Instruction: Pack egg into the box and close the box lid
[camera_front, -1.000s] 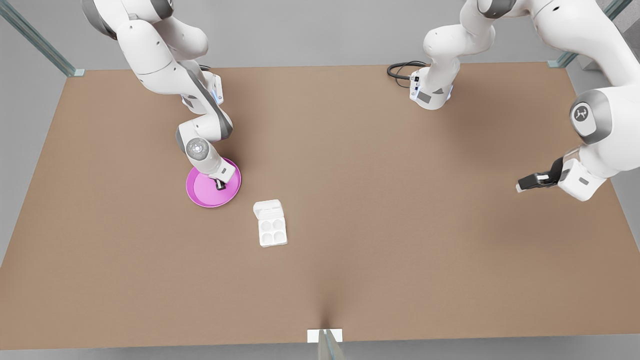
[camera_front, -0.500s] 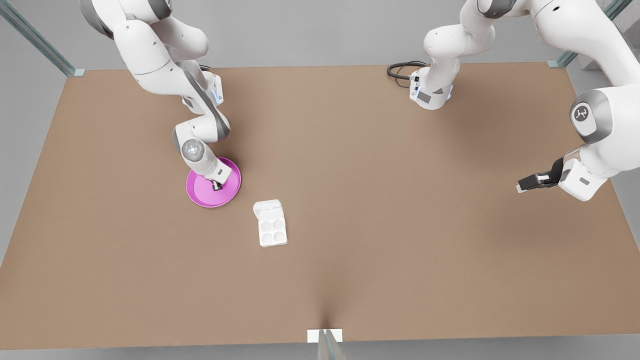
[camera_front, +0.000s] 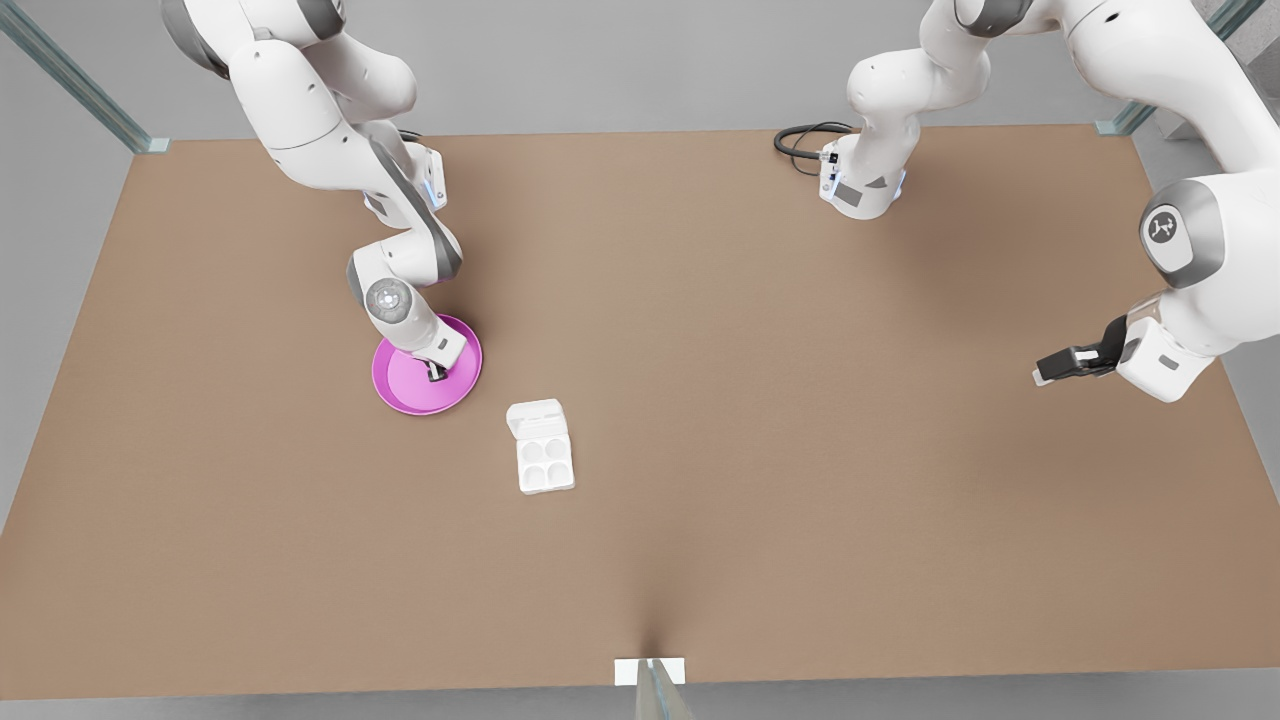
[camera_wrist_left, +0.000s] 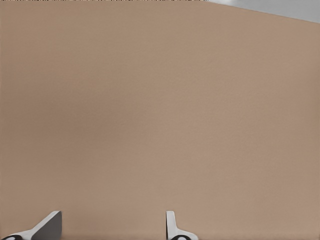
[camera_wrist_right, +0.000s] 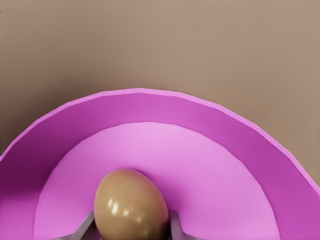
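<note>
- Front view: high, steeply downward, far; takes in the whole worktop (camera_front: 700, 420) and both arms.
- Right wrist view: very near, low over the pink plate (camera_wrist_right: 250, 145), which the front view shares (camera_front: 400, 385).
- Left wrist view: near, facing bare worktop (camera_wrist_left: 160, 100).

Right wrist view: the egg (camera_wrist_right: 131, 204) is cut off at its lower end by the frame edge, as are the right gripper (camera_wrist_right: 131, 227) fingers flanking it; contact cannot be confirmed. The pink plate (camera_wrist_right: 150, 107) is cropped at 3, 6 and 9 o'clock. Front view: the egg is hidden beneath that gripper (camera_front: 437, 372). Left wrist view: only the left gripper (camera_wrist_left: 112, 226) fingertips enter, at 6 o'clock.
</note>
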